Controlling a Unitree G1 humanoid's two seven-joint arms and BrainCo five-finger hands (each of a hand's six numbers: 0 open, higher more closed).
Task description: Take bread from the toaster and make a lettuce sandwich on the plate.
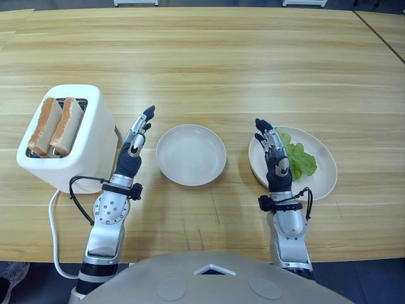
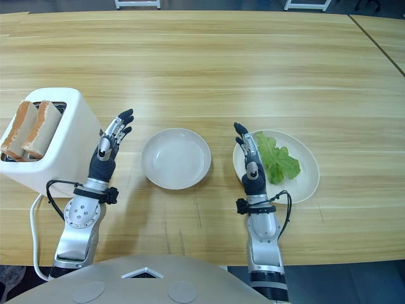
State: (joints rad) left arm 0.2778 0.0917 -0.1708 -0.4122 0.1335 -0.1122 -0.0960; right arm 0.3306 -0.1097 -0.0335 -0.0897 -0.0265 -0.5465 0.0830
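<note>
A white toaster [image 1: 69, 142] stands at the left with two slices of bread [image 1: 57, 125] sticking up from its slots. My left hand [image 1: 134, 147] is just right of the toaster, fingers straight and holding nothing. An empty white plate [image 1: 190, 154] lies in the middle. To its right a second white plate [image 1: 319, 180] holds a green lettuce leaf [image 1: 299, 158]. My right hand [image 1: 273, 155] hovers over the left rim of that plate, fingers extended, beside the lettuce and holding nothing.
The toaster's white cord [image 1: 54, 235] runs off the table's near edge at the left. The wooden table [image 1: 221, 63] stretches far beyond the plates. A seam to another table shows at the far right [image 1: 380, 31].
</note>
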